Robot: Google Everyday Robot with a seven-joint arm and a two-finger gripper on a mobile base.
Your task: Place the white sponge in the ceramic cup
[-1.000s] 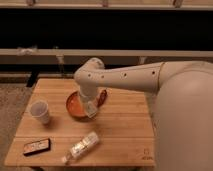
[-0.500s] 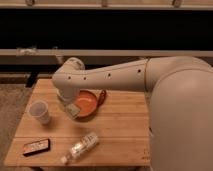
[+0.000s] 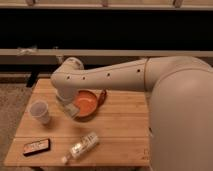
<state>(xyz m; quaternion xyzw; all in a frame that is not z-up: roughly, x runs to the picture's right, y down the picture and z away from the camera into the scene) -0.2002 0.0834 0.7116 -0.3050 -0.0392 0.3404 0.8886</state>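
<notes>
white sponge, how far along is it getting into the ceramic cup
Done: nothing I can confirm; the ceramic cup looks empty. In hand: the claw is raised between the cup and the orange bowl; I cannot tell the white sponge apart there. Left: getting the sponge into the cup, from whatever stage it is at.

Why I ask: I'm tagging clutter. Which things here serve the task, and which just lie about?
Job: ceramic cup, upright on the table; gripper, raised between cup and orange bowl; white sponge, which I cannot tell apart at the gripper.
Lying about: orange bowl, clear bottle, dark flat device.
</notes>
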